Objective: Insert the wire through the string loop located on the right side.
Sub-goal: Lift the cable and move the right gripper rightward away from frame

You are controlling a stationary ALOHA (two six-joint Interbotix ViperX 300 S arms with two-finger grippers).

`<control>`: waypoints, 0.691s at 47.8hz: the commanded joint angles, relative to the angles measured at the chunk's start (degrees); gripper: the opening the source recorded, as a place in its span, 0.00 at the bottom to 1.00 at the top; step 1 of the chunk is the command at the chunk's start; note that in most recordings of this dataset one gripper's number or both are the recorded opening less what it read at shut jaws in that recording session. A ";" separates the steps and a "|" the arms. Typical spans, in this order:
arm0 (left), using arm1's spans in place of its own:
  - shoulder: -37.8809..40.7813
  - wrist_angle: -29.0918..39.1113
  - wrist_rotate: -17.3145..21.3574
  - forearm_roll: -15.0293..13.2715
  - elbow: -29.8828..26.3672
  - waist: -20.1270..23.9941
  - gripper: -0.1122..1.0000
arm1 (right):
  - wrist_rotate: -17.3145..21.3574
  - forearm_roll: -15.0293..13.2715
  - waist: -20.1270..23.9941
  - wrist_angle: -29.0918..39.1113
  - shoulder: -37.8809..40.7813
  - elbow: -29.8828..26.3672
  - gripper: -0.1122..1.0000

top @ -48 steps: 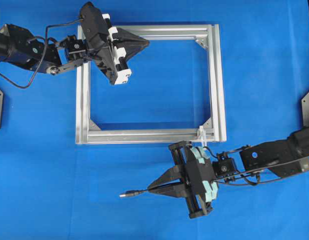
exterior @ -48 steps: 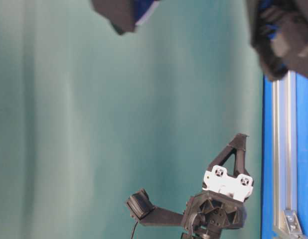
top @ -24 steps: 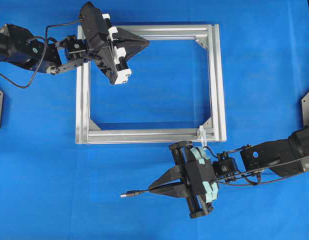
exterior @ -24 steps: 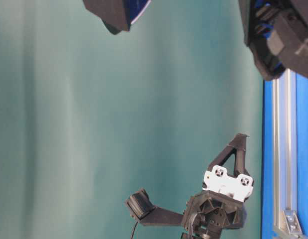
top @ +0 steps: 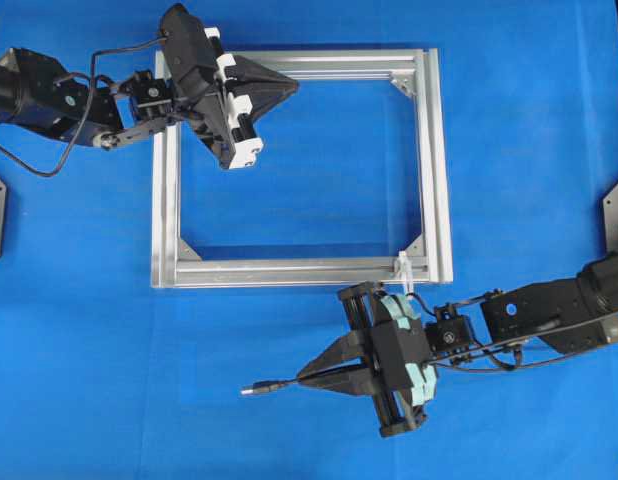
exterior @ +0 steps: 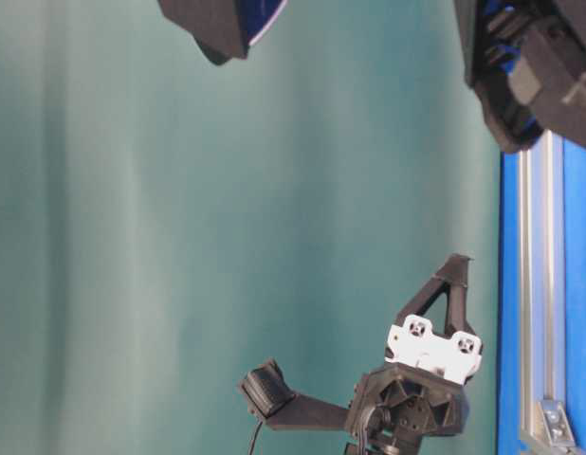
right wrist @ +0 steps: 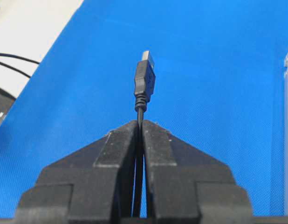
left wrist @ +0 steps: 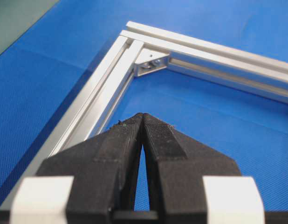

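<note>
A silver aluminium frame point(top: 434, 170) lies flat on the blue table. The white string loop point(top: 404, 270) sits on its near bar close to the right corner. My right gripper point(top: 301, 378) is in front of the frame, below that corner, shut on the wire point(top: 274, 385). The dark plug point(right wrist: 144, 80) with its metallic tip sticks out past the fingertips, pointing left, away from the loop. My left gripper point(top: 292, 85) is shut with nothing in it, hovering over the frame's far bar point(left wrist: 204, 46).
Corner brackets point(left wrist: 151, 60) sit inside the frame's corners. The right arm point(top: 549, 315) and its cables stretch from the right edge. The left arm point(top: 59, 95) reaches in from the upper left. Blue cloth surrounds the frame.
</note>
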 commanded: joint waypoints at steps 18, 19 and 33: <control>-1.85 -0.26 0.09 0.09 -0.79 0.26 0.10 | 0.00 -0.18 0.26 -0.18 -1.67 -0.44 0.08; -1.85 -0.26 0.09 0.09 -0.79 0.26 0.10 | 0.00 -0.18 0.26 -0.18 -1.67 -0.53 0.08; -1.85 -0.26 0.09 0.09 -0.79 0.26 0.10 | 0.18 -0.18 0.26 0.00 -1.85 0.00 0.08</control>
